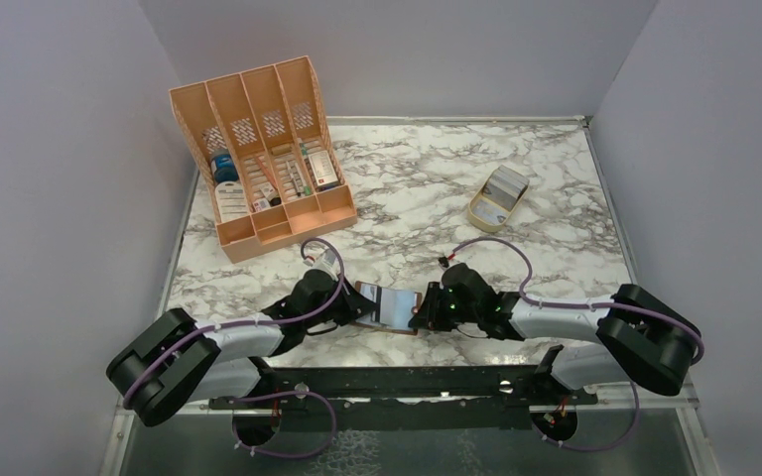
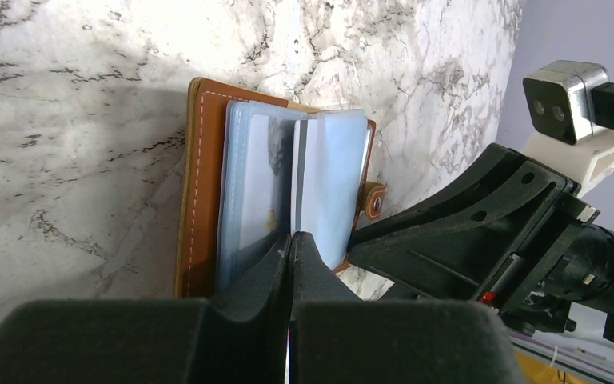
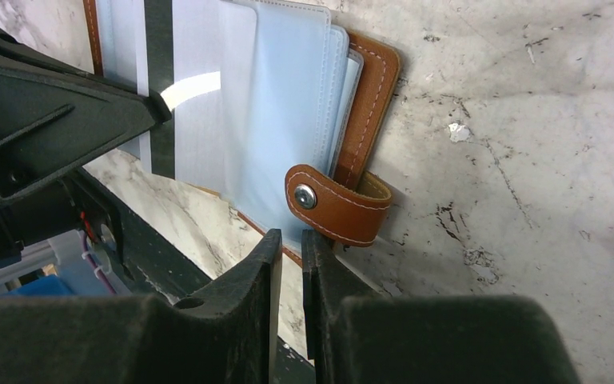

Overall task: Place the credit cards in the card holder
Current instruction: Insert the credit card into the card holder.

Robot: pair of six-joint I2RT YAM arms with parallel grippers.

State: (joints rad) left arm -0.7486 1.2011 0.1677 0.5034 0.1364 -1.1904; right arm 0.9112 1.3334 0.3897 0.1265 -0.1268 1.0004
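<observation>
Left claw [image 2: 290, 238]: pressed together, tips at the near edge of an upright sleeve; whether it pinches it, cannot tell.
Right claw [image 3: 290, 236]: narrow gap, tips at the holder's edge beside the snap tab [image 3: 332, 204]; grip unclear.
Card holder [image 1: 389, 305]: open on the surface [image 1: 407, 188], between both claws.
Credit card [image 3: 158, 48]: dark-striped, among the sleeves.
Wooden stand [image 1: 497, 198]: far right.
Orange organiser [image 1: 258, 159]: far left.

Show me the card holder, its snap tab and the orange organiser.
card holder [image 2: 200, 200]: left wrist view, brown leather cover.
snap tab [image 3: 340, 212]: right wrist view, strap beside the stud.
orange organiser [image 1: 288, 226]: top view, front wall.
</observation>
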